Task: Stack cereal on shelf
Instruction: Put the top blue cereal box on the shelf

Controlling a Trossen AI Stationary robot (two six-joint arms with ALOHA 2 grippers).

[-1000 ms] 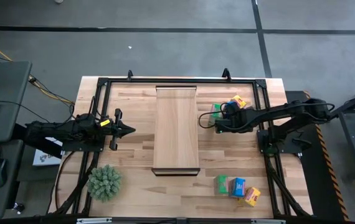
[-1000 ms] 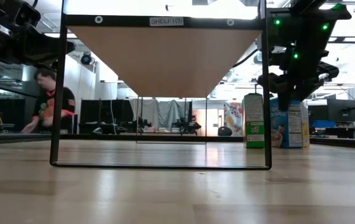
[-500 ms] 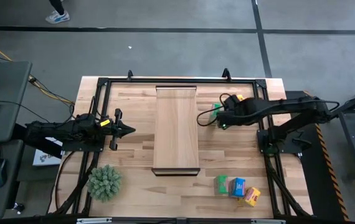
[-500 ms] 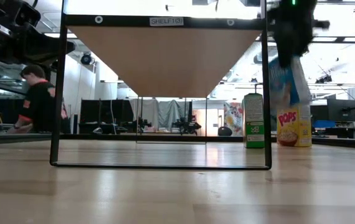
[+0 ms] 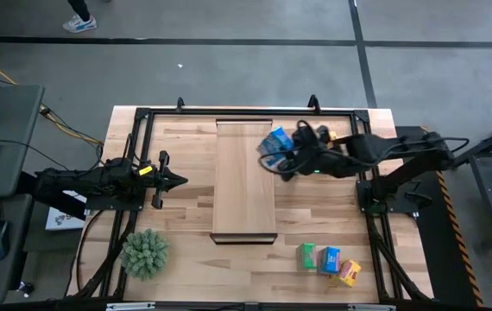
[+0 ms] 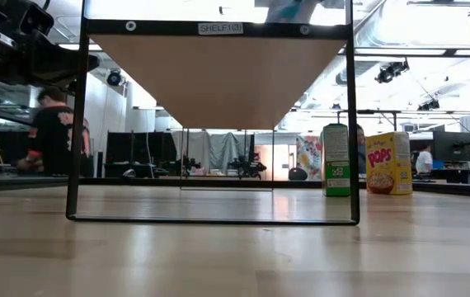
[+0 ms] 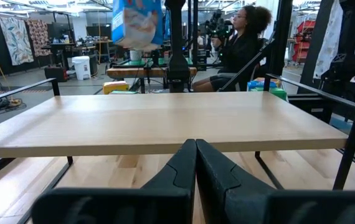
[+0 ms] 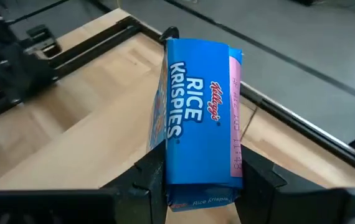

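I see my right gripper (image 5: 282, 158) clenched on a blue Rice Krispies cereal box (image 5: 274, 142), raised over the right edge of the long pale wooden shelf board (image 5: 244, 177) at frame centre. My left gripper (image 5: 171, 180), fingers pressed together, waits left of the board.

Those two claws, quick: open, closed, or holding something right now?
Left gripper: fingers closed, empty, beside the shelf.
Right gripper: closed on a blue cereal box, above the shelf.

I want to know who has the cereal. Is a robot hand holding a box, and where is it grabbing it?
Yes. The right gripper holds the blue cereal box, its fingers pinching the two sides near one end. The left gripper holds nothing.
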